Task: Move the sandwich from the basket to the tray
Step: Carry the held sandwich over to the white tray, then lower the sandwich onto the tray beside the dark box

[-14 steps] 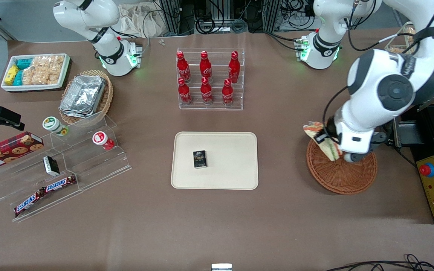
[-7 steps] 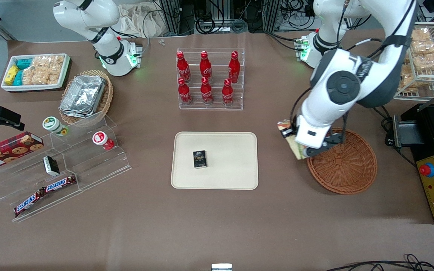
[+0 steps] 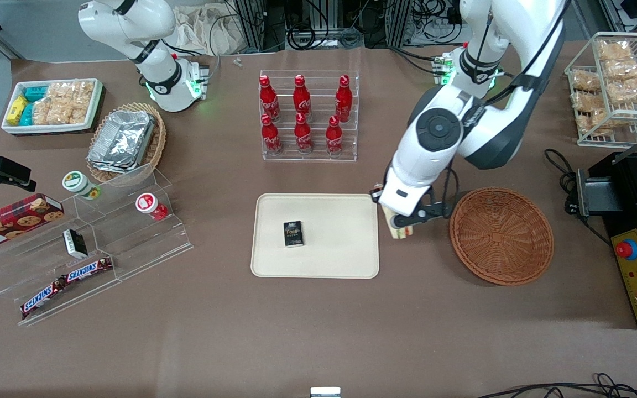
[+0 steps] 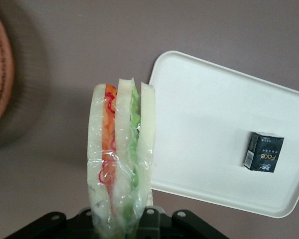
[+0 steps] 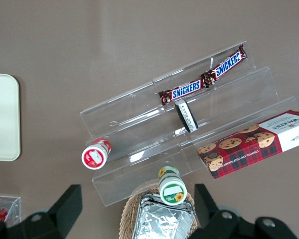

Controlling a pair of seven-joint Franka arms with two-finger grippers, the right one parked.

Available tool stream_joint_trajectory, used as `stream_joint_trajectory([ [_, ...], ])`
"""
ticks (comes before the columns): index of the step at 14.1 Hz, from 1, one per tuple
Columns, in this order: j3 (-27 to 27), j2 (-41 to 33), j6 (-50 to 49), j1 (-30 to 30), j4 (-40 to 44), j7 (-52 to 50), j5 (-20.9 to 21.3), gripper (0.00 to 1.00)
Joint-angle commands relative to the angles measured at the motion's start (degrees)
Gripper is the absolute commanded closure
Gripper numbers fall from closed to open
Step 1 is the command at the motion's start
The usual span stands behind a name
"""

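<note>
Clenched on the sandwich [image 4: 120, 154], my end effector [image 3: 402, 225] hangs above the tabletop [image 3: 318, 331] between the basket [image 3: 501, 236] and the tray [image 3: 329, 260], just beside the tray's rim; a small dark box [image 3: 293, 234] lies on the tray.

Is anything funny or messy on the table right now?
Nothing is spilled or broken. One oddity: a small black box lies alone on the cream plastic tray. The gripper holds the clear-wrapped triangular sandwich over the table between the round reddish-brown wicker basket and the tray.
</note>
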Motion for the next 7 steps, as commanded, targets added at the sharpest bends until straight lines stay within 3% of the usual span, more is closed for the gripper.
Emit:
stream_joint_trajectory([
  [1, 0.3, 4.3, 2.3, -2.1, 1.9, 0.0, 3.6, 1.0],
  [5, 0.3, 9.0, 7.8, -3.3, 1.8, 0.1, 5.1, 1.0],
  [7, 0.3, 11.8, 10.4, -3.3, 1.7, -0.1, 8.3, 1.0],
])
